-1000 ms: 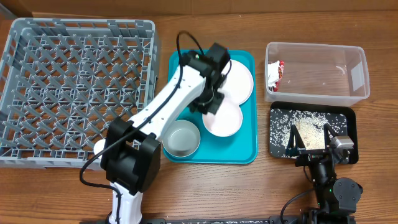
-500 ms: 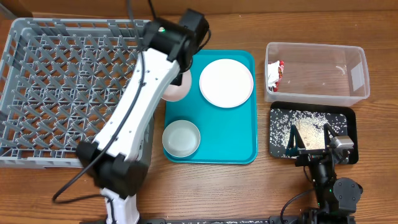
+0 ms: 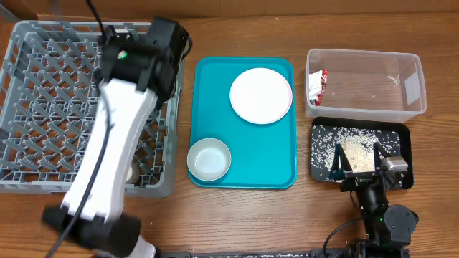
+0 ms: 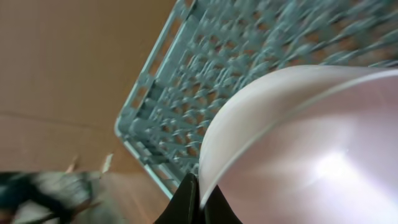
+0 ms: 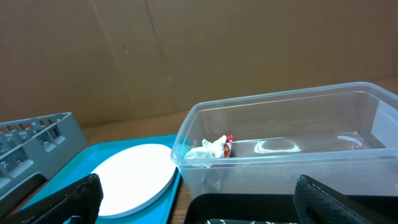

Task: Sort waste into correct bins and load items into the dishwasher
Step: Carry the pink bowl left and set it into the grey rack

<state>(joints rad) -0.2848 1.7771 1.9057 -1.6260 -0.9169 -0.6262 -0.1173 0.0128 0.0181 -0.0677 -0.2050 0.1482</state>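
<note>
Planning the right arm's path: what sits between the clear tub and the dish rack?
Overhead view: the teal tray, carrying a white plate and a small bowl.

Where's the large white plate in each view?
Overhead: plate on the teal tray, top right.
Right wrist: plate lower left, beside the clear tub.
Left wrist: not in it; that white dish is the saucer in the left fingers.
Shared landmark: the grey rack, in all three.

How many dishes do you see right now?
4: plate on the teal tray's far side, bowl at its near-left corner, saucer held in the left gripper above the dish rack, another white dish in the rack, partly hidden by the left arm.
</note>
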